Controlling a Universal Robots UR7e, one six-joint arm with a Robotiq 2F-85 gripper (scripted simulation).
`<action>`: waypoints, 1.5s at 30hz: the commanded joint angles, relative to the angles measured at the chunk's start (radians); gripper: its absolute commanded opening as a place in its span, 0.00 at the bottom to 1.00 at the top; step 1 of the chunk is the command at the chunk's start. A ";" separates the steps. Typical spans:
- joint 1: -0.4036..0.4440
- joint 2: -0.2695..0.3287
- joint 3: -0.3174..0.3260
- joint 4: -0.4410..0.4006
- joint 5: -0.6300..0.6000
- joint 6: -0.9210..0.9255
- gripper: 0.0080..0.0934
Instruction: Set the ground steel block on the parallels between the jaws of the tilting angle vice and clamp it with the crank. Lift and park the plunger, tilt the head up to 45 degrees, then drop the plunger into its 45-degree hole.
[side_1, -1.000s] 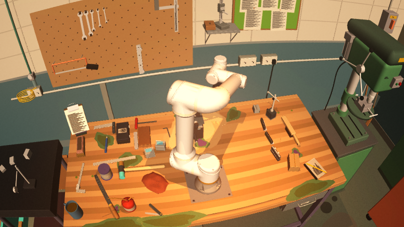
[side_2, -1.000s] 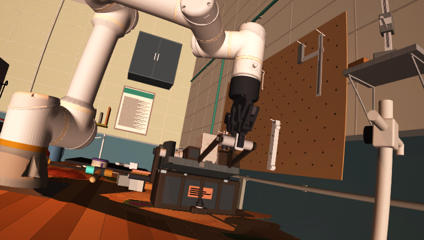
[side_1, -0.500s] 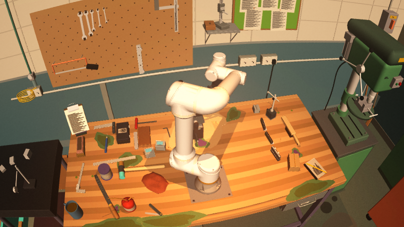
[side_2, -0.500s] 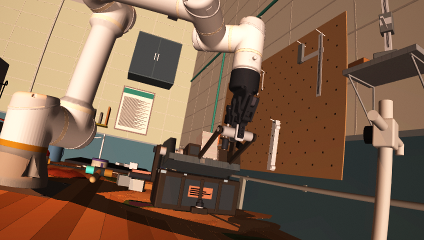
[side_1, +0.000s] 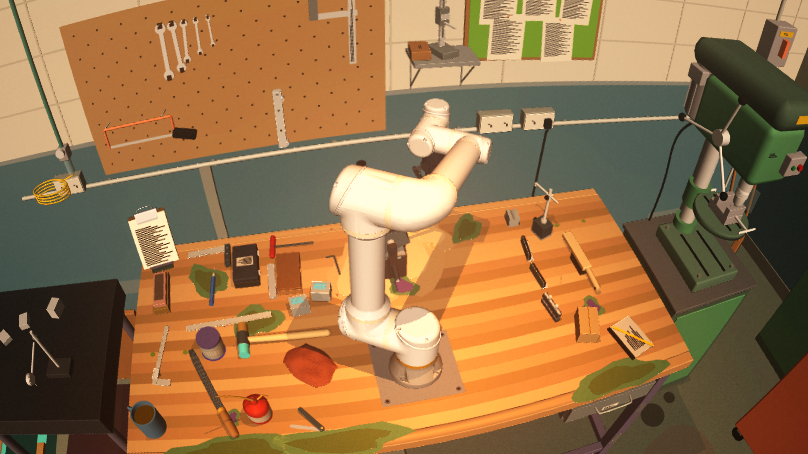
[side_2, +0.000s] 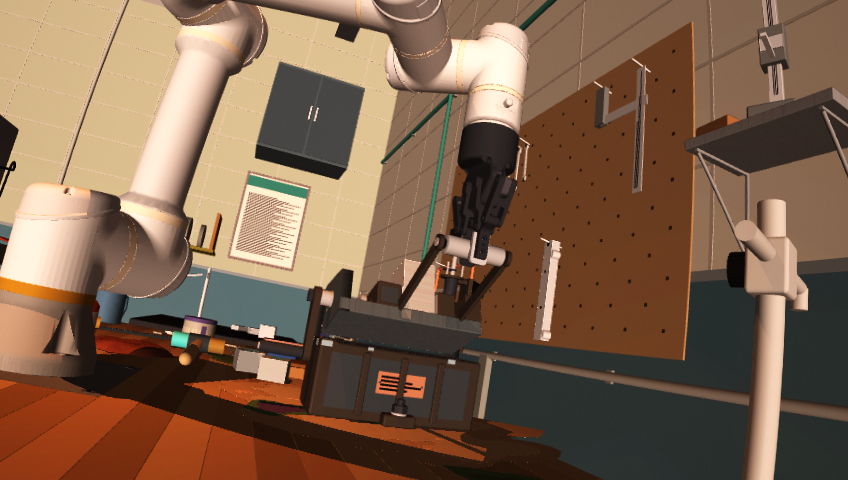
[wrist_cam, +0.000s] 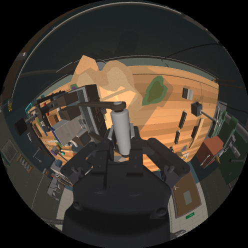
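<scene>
The pale cylindrical bar of the vice's tilt handle (side_2: 474, 244) stands on two dark arms above the tilting head (side_2: 400, 324), which sits slightly raised over the dark base (side_2: 393, 386). My gripper (side_2: 479, 250) comes down from above and its fingers are closed around that handle bar (wrist_cam: 120, 128), as the wrist camera shows. The ground steel block (side_2: 421, 286) stands between the jaws behind the handle, partly hidden by the arms. The crank (side_2: 314, 315) sticks up at the vice's left end. In the side camera my arm (side_1: 389, 197) hides most of the vice.
Behind the vice hangs a brown pegboard (side_2: 601, 196) with tools, above a rail. A white post with a clamp (side_2: 767, 321) stands close on the right. Left of the vice lie small blocks (side_1: 309, 298), a hammer (side_1: 282, 337) and a tin (side_1: 210, 342).
</scene>
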 joint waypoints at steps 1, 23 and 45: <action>0.003 -0.010 -0.006 0.009 0.003 0.001 0.00; 0.031 -0.034 -0.057 0.084 0.003 0.029 0.00; 0.066 -0.054 -0.106 0.153 0.003 0.064 0.00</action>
